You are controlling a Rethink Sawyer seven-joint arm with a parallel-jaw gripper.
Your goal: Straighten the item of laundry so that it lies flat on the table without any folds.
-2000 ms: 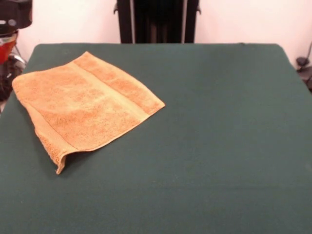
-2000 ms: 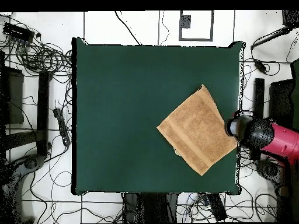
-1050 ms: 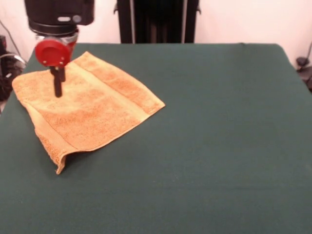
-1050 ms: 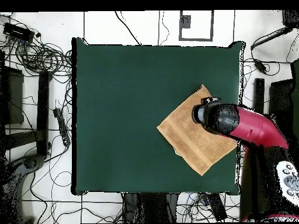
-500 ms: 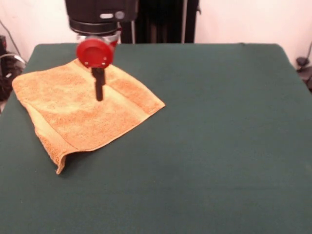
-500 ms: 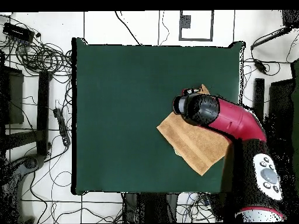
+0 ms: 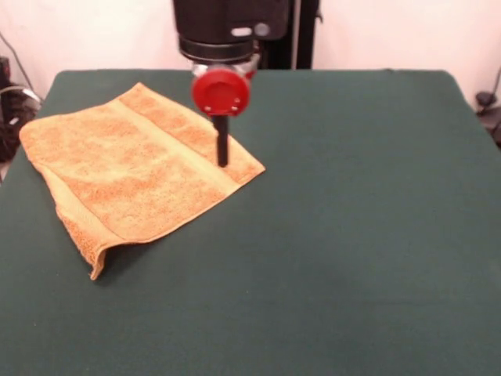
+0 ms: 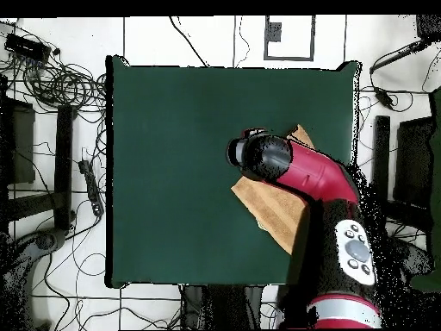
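The item of laundry [image 7: 133,168], an orange-tan towel, lies on the left part of the green table [image 7: 352,235]. Its near-left edge is doubled under and lifts slightly at the corner. A woven band runs along its far-right side. My gripper [image 7: 222,159] hangs from a red disc above the towel's right corner, over that band. It is open, though showing as one dark bar with nothing in it, and I cannot tell whether its tip touches the cloth. In the overhead view the red arm [image 8: 301,172] covers much of the towel [image 8: 271,214] and hides the gripper.
The towel's left corner lies close to the table's left edge in the front view. Cables and dark stands [image 8: 65,155] lie on the floor around the table [image 8: 172,172]. The green surface stretches wide to the right of the towel.
The arm came in from the table's left side and swept right across the towel, from its left part to its right corner. The towel itself has not shifted.
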